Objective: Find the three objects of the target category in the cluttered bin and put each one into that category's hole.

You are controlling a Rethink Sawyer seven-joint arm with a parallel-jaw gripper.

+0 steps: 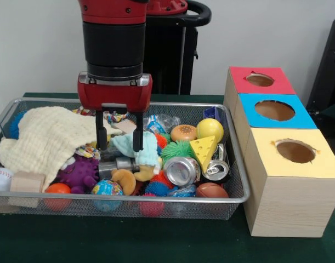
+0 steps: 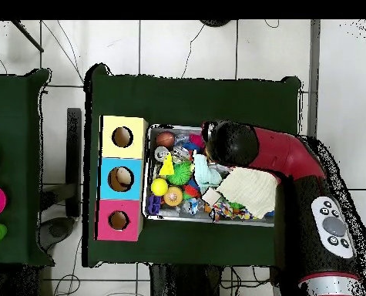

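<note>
The arm [image 1: 113,38] is red above the fingers, then a broad glossy black cylinder with a thin silver ring at its base. Below sits a red rectangular gripper [image 1: 119,137] housing, small screws along its top edge, and two slim black fingers [image 1: 101,131] beneath. From overhead, the arm's red shell shows a grey oval panel [image 2: 334,226] with dark buttons, ringed in black.

We see our arm [image 1: 113,38] coming straight down from the top of the front view, left of centre, wrist vertical. Our gripper [image 1: 119,137] hangs at mid-frame, its two black fingers [image 1: 138,134] pointing down and parted. Overhead, the arm [image 2: 293,158] reaches in from the lower right.
</note>
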